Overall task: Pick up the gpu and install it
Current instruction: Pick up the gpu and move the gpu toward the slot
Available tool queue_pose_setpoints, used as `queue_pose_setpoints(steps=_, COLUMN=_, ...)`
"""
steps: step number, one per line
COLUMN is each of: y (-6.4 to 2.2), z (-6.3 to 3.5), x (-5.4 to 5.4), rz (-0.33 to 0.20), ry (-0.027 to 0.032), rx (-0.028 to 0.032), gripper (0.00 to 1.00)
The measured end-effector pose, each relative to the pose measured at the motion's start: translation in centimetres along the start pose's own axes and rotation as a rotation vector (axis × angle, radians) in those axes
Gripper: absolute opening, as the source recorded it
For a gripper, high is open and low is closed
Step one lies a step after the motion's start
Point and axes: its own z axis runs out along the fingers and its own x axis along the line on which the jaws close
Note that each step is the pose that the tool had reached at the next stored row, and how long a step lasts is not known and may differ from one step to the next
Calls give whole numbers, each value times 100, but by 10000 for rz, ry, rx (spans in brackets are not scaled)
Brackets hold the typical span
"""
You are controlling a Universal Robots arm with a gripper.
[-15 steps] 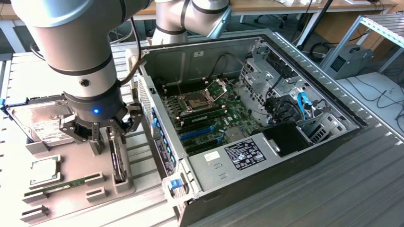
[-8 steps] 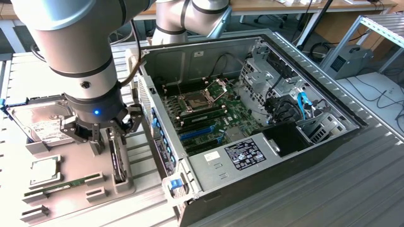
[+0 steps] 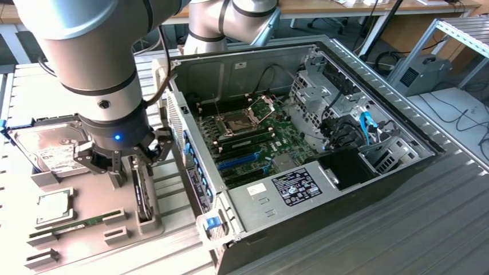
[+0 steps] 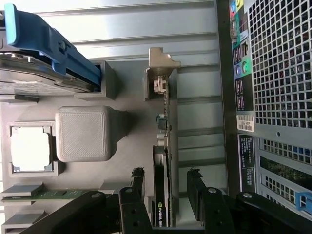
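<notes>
Right, my gripper (image 4: 165,176) is low over the gpu (image 4: 162,146). Jaws are part-open w/ one of the fingers (image 4: 138,183) on each side of the card and a sliver of gap both sides, so I'm straddling it, not clamping it. The gpu stands on edge in a slot of the grey parts tray (image 3: 91,197), just beside the PC case (image 3: 344,223), on the exterior view's left of it. Its far end rests in a grey holder block (image 4: 161,66).

What could go wrong, as I judge it:
- The gaps look uneven. If one pad lands first it could push the card sideways and wedge it in the slot.
- I'm near one end of the card, not mid-length. With an off-centre hold the far end may droop or pivot.
- The black face looks smooth, so a light squeeze could slip and a hard one could stress the board.
- The case's rear panel (image 3: 197,177) is close, so a tilted card could clip it.
- Any skew in my grip means a poor line-up w/ the blue slots (image 3: 240,162) on the mobo.
</notes>
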Motion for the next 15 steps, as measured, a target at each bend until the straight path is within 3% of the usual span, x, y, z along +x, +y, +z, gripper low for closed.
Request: queue_pose_setpoints(steps=15, y=-1, z=37, x=1, rz=0, ry=-1, rx=2, gripper=48)
